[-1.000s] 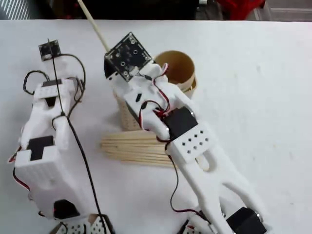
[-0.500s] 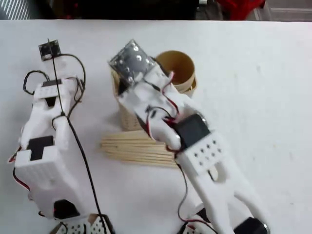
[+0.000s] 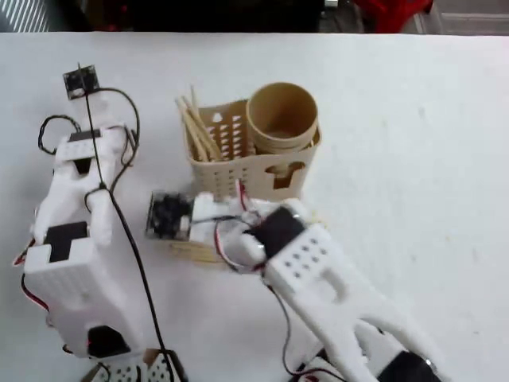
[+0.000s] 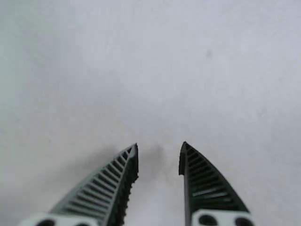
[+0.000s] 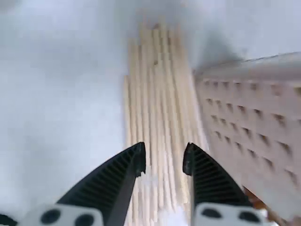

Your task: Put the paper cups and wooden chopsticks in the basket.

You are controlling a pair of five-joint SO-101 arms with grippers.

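Note:
A tan perforated basket (image 3: 238, 171) stands mid-table. Stacked paper cups (image 3: 282, 119) fill its right side, and several wooden chopsticks (image 3: 199, 131) lean in its left side. A pile of loose chopsticks (image 3: 189, 251) lies on the table in front of the basket, mostly under the right arm (image 3: 302, 263). In the right wrist view my right gripper (image 5: 163, 157) is open just above that pile (image 5: 157, 94), with the basket wall (image 5: 249, 127) beside it. My left gripper (image 4: 158, 157) is open over bare table. The left arm (image 3: 71, 223) rests at the table's left.
A black cable (image 3: 119, 215) runs along the left arm to a small black board (image 3: 81, 79) at the back left. White table (image 3: 413, 159) stretches to the right of the basket. Dark and red objects sit beyond the far edge.
The right arm held a chopstick over the basket, let it go there, then swung down and forward to the pile in front. The left arm kept still.

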